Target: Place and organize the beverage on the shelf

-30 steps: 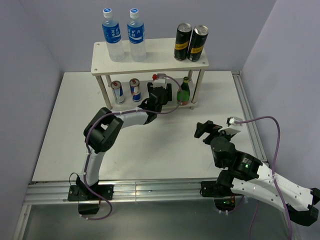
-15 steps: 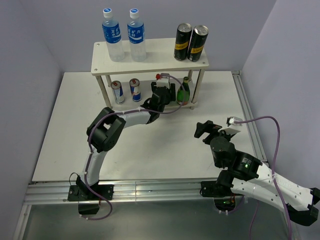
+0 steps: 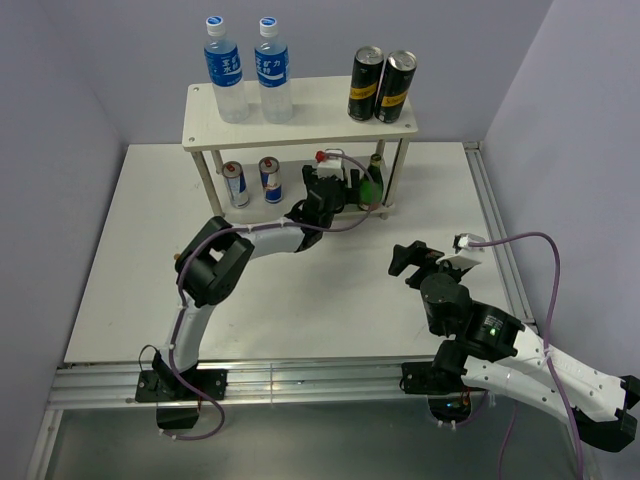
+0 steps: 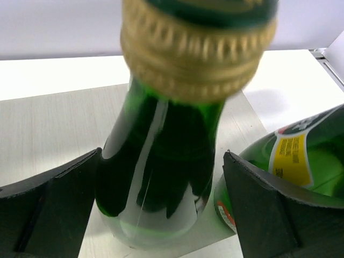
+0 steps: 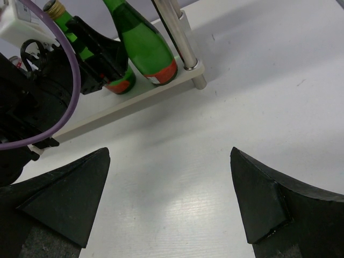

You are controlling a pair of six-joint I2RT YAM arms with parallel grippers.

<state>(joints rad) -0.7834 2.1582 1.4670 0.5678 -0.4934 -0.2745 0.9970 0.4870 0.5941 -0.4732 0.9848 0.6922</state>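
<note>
The shelf (image 3: 300,112) stands at the back of the table. On its lower board (image 4: 48,129) a green glass bottle (image 4: 161,161) with a gold cap stands upright between the fingers (image 4: 54,209) of my left gripper (image 3: 345,188). The jaws are open, with a gap on each side of the glass. A second green bottle (image 4: 301,156) with a yellow label stands just to its right (image 3: 372,182). In the right wrist view both bottles (image 5: 142,45) stand side by side on the board. My right gripper (image 3: 405,262) hovers open over bare table at the right, holding nothing.
Two blue-labelled water bottles (image 3: 225,75) and two black cans (image 3: 365,85) stand on the top board. Two small silver-blue cans (image 3: 236,185) stand at the left of the lower board. A white shelf leg (image 5: 180,37) is close to the right bottle. Walls enclose the table.
My left gripper slid right along the lower board with the green bottle, then opened its jaws and let the bottle go next to the other one. The right arm stayed still.
</note>
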